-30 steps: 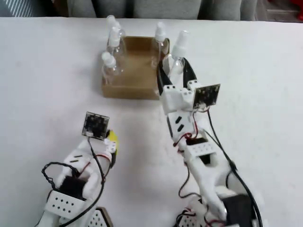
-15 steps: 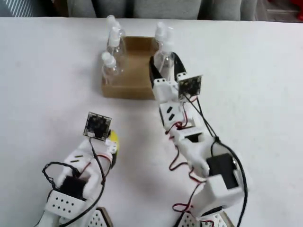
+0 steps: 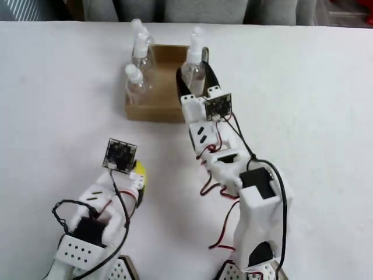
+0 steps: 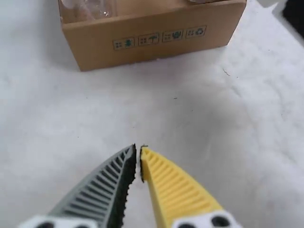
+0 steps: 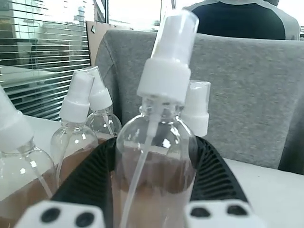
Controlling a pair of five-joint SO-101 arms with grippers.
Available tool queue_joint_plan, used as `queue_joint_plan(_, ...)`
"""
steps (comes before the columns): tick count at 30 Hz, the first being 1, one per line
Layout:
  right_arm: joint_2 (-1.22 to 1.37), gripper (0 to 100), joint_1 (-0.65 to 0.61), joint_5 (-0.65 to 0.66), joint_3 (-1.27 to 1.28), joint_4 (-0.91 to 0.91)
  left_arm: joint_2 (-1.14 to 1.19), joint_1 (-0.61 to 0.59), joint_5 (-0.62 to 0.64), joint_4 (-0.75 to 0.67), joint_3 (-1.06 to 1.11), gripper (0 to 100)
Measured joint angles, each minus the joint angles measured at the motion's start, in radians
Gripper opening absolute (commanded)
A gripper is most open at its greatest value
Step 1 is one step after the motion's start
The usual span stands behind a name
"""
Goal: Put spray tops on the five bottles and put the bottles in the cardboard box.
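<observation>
On the white table [image 3: 309, 87], cardboard box [image 3: 151, 112], grey chair [image 5: 247, 85] behind

The cardboard box [image 4: 156, 42] is plain brown, with small green symbols along 1 wall. The bottle [image 5: 154, 161] is clear with a white spray top [image 5: 168, 61]. The right gripper [image 5: 154, 142] is black and ribbed. The left gripper [image 4: 138, 152] has 1 grey and 1 yellow ridged finger. The table [image 3: 303, 76] is white.

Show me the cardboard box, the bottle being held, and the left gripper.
cardboard box [image 4: 152, 45]: left wrist view, front wall.
held bottle [image 5: 156, 152]: right wrist view, clear body.
left gripper [image 4: 138, 151]: left wrist view, between its fingertips.
</observation>
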Motion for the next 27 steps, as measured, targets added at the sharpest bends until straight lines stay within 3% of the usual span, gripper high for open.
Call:
queue_joint_plan(9,0.091,1.5,0.002,0.009,-0.003,-0.011,0.0,0.0,0.0,0.0,0.0,2)
queue_joint_plan(16,0.187,1.5,0.0,0.123,-0.008,-0.143,0.0,0.0,0.0,0.0,0.0,2)
queue_joint_plan(27,0.198,1.5,-0.006,0.137,-0.012,-0.155,0.0,0.0,-0.002,0.0,0.0,2)
